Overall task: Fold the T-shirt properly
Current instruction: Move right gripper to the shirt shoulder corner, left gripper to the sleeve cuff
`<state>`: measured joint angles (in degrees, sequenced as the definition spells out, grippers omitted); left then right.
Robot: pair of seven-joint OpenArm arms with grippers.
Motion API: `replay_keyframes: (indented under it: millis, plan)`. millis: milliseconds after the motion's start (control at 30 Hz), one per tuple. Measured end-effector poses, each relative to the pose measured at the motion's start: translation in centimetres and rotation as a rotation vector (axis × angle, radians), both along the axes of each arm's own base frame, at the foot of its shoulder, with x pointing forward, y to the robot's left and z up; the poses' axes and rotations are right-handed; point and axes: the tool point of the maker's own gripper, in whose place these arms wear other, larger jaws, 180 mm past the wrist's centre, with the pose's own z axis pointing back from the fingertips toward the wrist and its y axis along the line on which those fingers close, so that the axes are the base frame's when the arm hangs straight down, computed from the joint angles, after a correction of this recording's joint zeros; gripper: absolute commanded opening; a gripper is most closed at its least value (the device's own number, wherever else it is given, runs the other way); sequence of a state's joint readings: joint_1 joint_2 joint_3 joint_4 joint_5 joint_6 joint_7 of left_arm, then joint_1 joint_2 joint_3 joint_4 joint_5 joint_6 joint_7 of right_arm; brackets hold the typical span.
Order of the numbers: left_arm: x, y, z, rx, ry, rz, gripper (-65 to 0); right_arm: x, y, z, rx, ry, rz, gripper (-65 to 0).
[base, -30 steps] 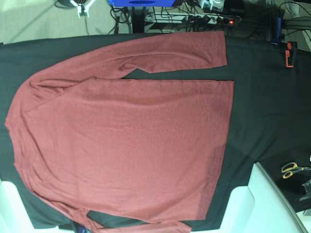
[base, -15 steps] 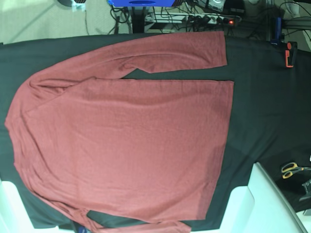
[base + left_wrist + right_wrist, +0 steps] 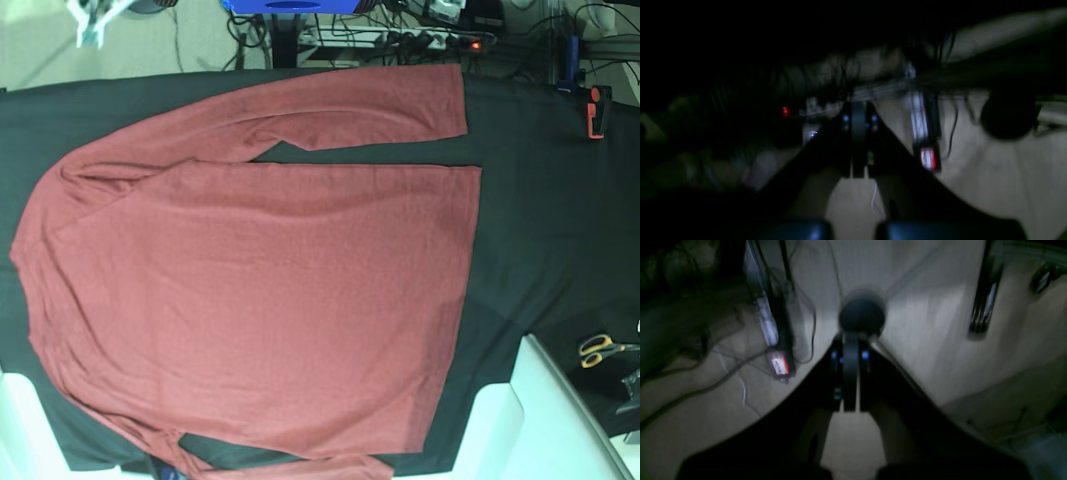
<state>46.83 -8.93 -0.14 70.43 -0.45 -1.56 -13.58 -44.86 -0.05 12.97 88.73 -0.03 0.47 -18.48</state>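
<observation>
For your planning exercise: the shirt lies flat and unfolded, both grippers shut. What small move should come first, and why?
Probably open the right gripper and bring it down toward the T-shirt. The shirt lies spread flat on the black cloth, no fold made, and both wrist views show only floor, so neither arm is near it.

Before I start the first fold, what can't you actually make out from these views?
- T-shirt, base view: the lower sleeve runs off the bottom edge; its cuff is cut off.
- Neckline, base view: too flat and dim at the left end to tell collar detail.
- Left gripper and right gripper, wrist views: dark and motion-blurred; fingers together, facing floor and cables, no shirt visible.
- Scissors, base view: small, partly cut by the right edge.
</observation>
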Motion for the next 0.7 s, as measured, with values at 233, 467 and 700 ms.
replay_keyframes:
  millis: [233, 467, 700]
  plan:
    - [2.4, -0.9, 6.7, -0.121, -0.268, 0.120, -65.0, 6.0, 0.2, 5.8, 0.001, -0.219, 0.007, -65.0]
    - [4.9, 3.5, 9.0, -0.195, -0.350, 0.309, -58.7, 10.8, 2.9, 8.8, 0.312, -0.432, -0.169, -64.7]
    - [7.1, 2.7, 10.7, -0.426, -0.418, 0.415, -57.8, 13.0, 6.8, 10.2, 0.465, -0.501, 0.008, -40.1]
